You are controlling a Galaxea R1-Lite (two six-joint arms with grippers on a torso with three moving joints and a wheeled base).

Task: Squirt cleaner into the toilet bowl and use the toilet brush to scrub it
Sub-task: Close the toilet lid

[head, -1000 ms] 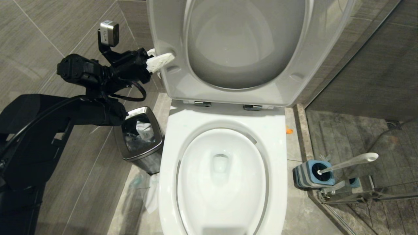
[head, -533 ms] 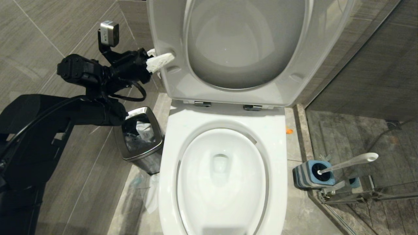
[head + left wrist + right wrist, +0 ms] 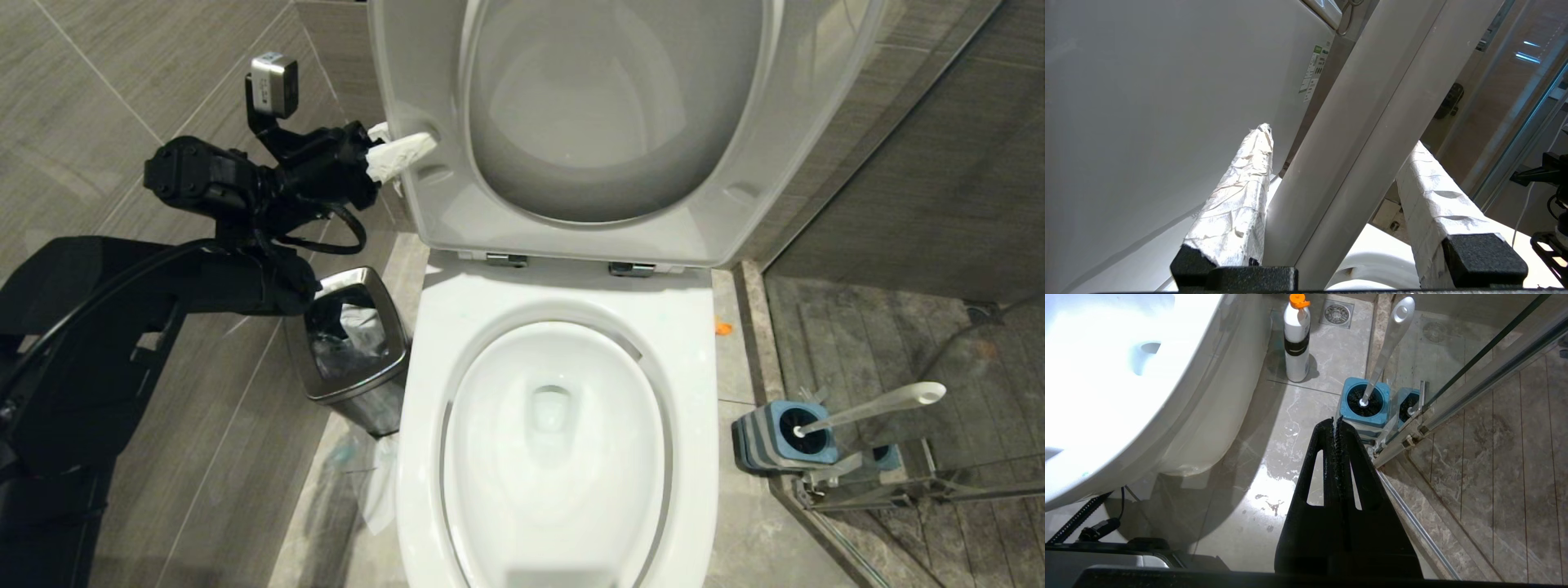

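The toilet bowl (image 3: 490,425) stands uncovered in the middle of the head view, with water at its bottom. Its seat and lid (image 3: 424,90) are raised upright behind it. My left gripper (image 3: 406,137), its fingers wrapped in white paper, is shut on the left edge of the seat and lid (image 3: 1355,122), one finger on each side. The toilet brush (image 3: 873,406) leans in its grey-and-blue holder (image 3: 775,437) on the floor, right of the bowl. A white cleaner bottle (image 3: 1295,343) with an orange cap stands beside the toilet. My right gripper (image 3: 1336,422) hangs shut and empty above the floor near the holder (image 3: 1363,404).
A steel waste bin (image 3: 351,347) with a liner sits just left of the toilet, under my left arm. A glass shower partition with a metal rail (image 3: 1474,375) runs close to the right of the brush holder. A floor drain (image 3: 1336,312) lies beyond the bottle.
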